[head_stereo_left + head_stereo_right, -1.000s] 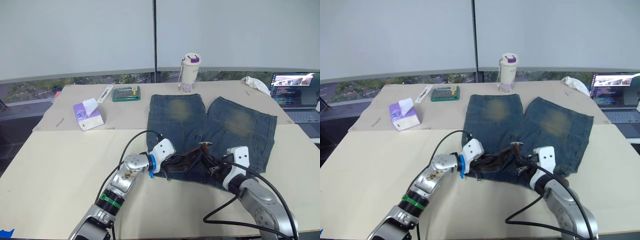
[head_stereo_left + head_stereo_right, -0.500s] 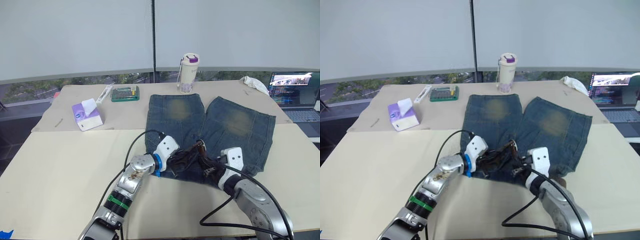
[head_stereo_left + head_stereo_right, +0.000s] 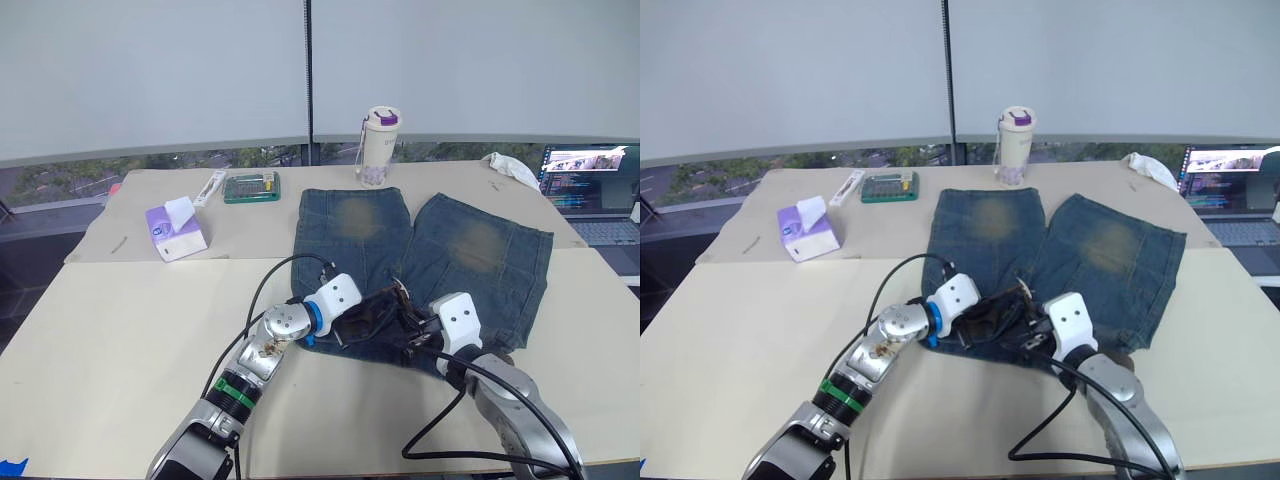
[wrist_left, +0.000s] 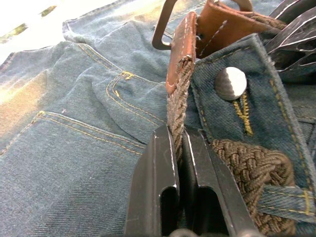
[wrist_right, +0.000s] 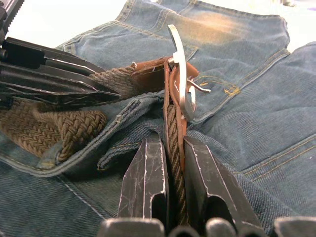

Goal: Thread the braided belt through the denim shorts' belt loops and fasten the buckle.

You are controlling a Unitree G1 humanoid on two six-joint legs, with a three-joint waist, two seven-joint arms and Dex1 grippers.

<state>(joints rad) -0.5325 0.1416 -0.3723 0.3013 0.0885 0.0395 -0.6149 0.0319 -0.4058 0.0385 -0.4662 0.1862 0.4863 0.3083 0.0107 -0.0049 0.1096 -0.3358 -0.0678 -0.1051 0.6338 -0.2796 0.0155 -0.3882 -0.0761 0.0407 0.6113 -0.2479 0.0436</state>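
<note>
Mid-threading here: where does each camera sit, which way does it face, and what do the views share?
Head stereo eyes: look forward and down at the denim shorts, both arms in view.
Left wrist: looks along the left gripper, shut on the braided belt.
Right wrist: looks along the right gripper, shut on the belt below the buckle.
Shared: belt, shorts.

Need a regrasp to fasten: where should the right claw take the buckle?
Not the metal frame: grip the brown leather tab just under the buckle, from the waistband side. The buckle stands on edge with its prong jutting out, and the right claw already pinches the braided belt below it.
</note>
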